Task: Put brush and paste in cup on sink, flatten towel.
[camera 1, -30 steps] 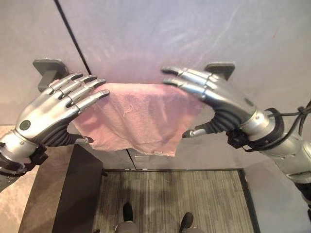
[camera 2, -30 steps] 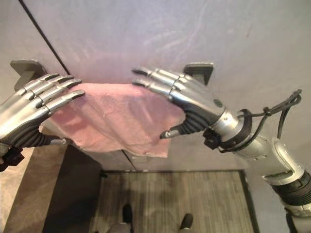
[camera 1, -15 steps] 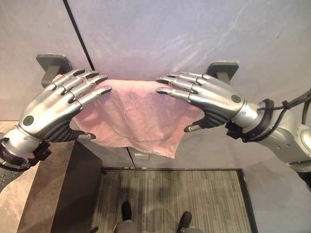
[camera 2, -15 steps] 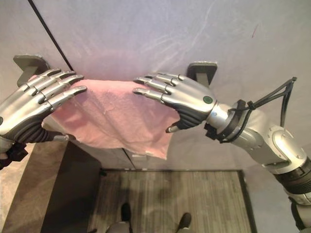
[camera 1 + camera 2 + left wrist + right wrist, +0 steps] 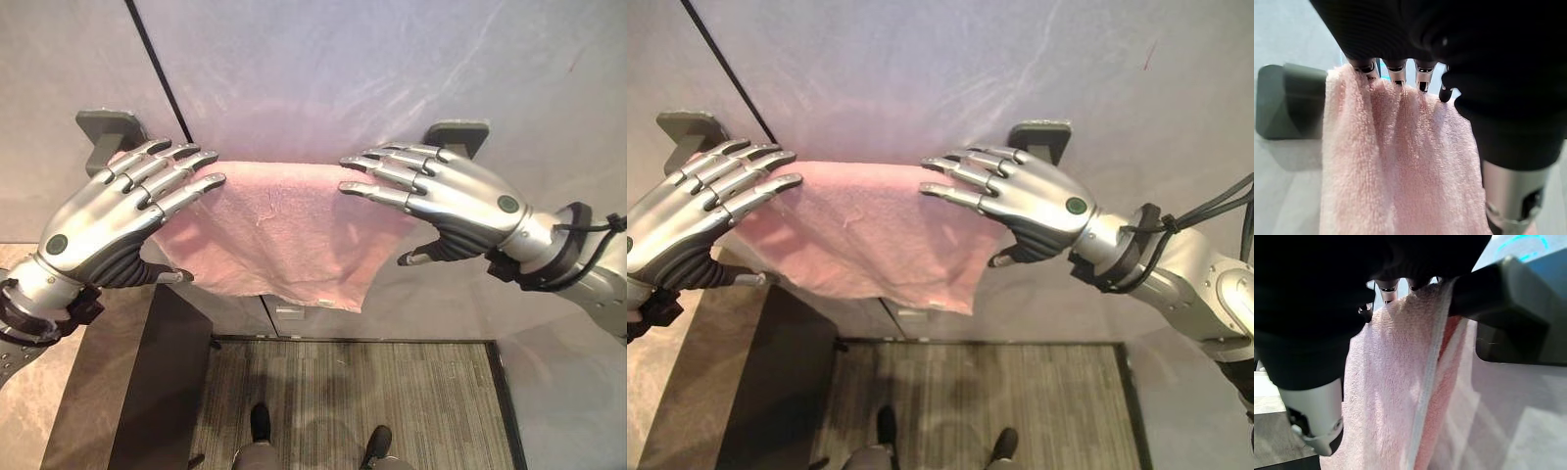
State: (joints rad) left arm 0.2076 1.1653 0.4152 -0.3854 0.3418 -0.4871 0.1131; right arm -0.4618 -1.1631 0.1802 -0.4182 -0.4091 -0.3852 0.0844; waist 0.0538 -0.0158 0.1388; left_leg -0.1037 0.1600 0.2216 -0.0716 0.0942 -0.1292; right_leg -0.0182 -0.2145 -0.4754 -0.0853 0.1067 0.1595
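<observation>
Left hand (image 5: 103, 220) and right hand (image 5: 460, 201) lie with straight, relaxed fingers on top of the pink terry towel (image 5: 284, 230), thumbs below. The towel hangs between two dark grey wall brackets (image 5: 110, 132), left and right.

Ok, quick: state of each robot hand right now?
Left robot hand: open, straight fingers resting on the pink towel over the rail.
Right robot hand: open, fingers laid flat on the towel's other end.
</observation>
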